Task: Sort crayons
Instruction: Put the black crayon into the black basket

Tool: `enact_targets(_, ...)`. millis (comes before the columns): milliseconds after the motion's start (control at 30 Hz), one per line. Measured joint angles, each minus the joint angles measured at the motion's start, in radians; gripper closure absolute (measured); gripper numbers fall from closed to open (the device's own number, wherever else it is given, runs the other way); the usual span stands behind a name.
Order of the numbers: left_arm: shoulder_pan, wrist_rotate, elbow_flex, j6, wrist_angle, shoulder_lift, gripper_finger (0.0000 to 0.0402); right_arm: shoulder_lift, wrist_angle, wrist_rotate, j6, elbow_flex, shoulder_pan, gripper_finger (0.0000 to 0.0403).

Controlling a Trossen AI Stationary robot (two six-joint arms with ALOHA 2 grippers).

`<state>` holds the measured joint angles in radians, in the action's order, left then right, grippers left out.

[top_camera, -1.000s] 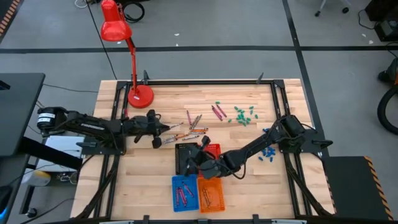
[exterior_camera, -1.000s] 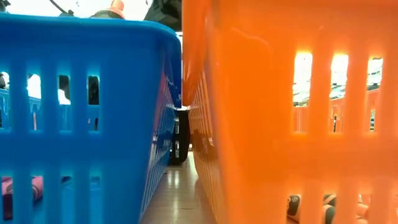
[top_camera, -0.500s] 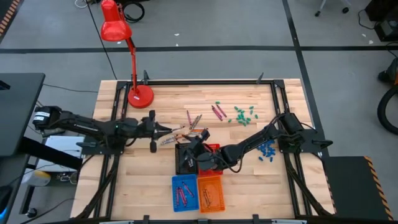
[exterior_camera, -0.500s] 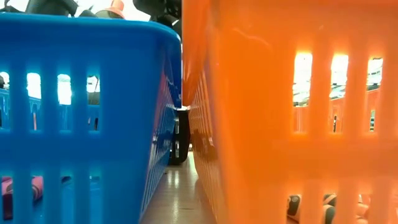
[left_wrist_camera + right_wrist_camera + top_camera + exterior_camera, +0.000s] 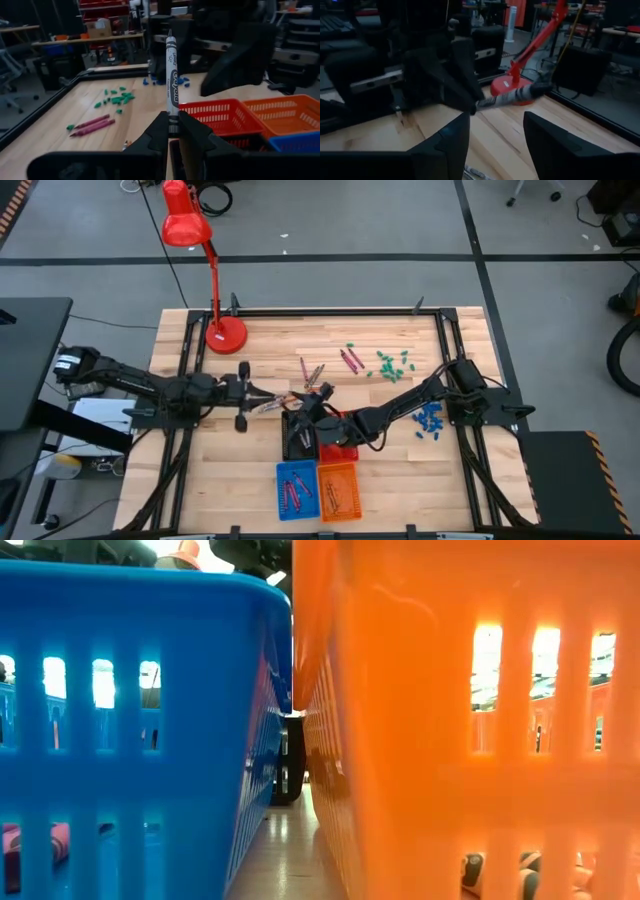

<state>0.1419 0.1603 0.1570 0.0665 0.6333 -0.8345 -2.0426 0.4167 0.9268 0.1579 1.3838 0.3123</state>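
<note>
My left gripper (image 5: 268, 400) is at the table's middle left, shut on a grey crayon (image 5: 171, 75). The crayon sticks out toward the table's right. My right gripper (image 5: 313, 406) hovers over the black basket (image 5: 296, 438), faces the left gripper and is open (image 5: 495, 125). The crayon (image 5: 512, 96) lies just ahead of its fingers and touches neither. Loose crayons (image 5: 312, 372) and two maroon ones (image 5: 350, 360) lie flat on the wood farther back. More crayons lie in the blue basket (image 5: 293, 490) and the orange basket (image 5: 338, 490). My left gripper pinches the grey crayon by one end (image 5: 172, 122) between its two fingertips. The fingers are level and come from the table's left. The rest of the crayon sticks out past the fingertips, lifted clear of the table.
A red basket (image 5: 343, 442) stands beside the black one. Green pieces (image 5: 390, 365) and blue pieces (image 5: 430, 420) lie at the right. A red lamp's base (image 5: 226, 333) stands at the far left. The blue (image 5: 140, 720) and orange (image 5: 480, 720) baskets fill the low view.
My left gripper has risen from the crayons on the table, drawn back a little toward the near left, and tipped up to level with the grey crayon in it. My right gripper has moved slightly toward the far edge, still over the black basket near the left gripper.
</note>
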Motion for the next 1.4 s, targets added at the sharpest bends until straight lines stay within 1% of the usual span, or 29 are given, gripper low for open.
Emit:
enact_targets(167, 0.039, 0.0, 0.0, 0.033, 0.008, 0.0, 0.0363, 0.0, 0.079, -0.043, -0.06, 0.0, -0.012, 0.0223)
enact_targets(300, 0.062, 0.002, 0.0, 0.058, 0.024, 0.0, 0.0363, 0.0, 0.114, -0.064, -0.092, 0.0, -0.015, 0.0239)
enact_targets(433, 0.065, 0.002, 0.0, 0.058, 0.032, 0.0, 0.0363, 0.0, 0.115, -0.075, -0.1, 0.001, -0.015, 0.0272)
enact_targets(700, 0.065, -0.003, 0.0, 0.062, 0.033, -0.001, 0.0362, 0.0, 0.116, -0.152, -0.097, 0.001, -0.016, 0.0363)
enact_targets(767, 0.065, -0.003, 0.0, 0.062, 0.03, -0.001, 0.0362, 0.0, 0.115, -0.157, -0.098, 0.001, -0.017, 0.0375)
enact_targets(867, 0.065, 0.007, 0.0, 0.052, 0.026, -0.001, 0.036, 0.0, 0.115, -0.155, -0.098, 0.001, -0.018, 0.0375)
enact_targets(967, 0.065, 0.045, 0.002, 0.032, 0.014, -0.001, 0.0338, 0.0, 0.112, -0.145, -0.101, 0.001, -0.019, 0.0362)
enact_targets(1200, 0.065, 0.056, 0.002, -0.01, -0.079, -0.001, 0.0248, 0.0, 0.099, -0.136, -0.103, 0.001, -0.019, 0.036)
enact_targets(1300, 0.065, 0.056, 0.002, -0.057, -0.161, -0.001, 0.0229, 0.0, 0.07, -0.139, -0.077, 0.001, -0.012, 0.036)
enact_targets(1400, 0.065, 0.056, 0.002, -0.108, -0.262, -0.001, 0.0225, 0.0, 0.002, -0.162, 0.001, 0.001, -0.004, 0.036)
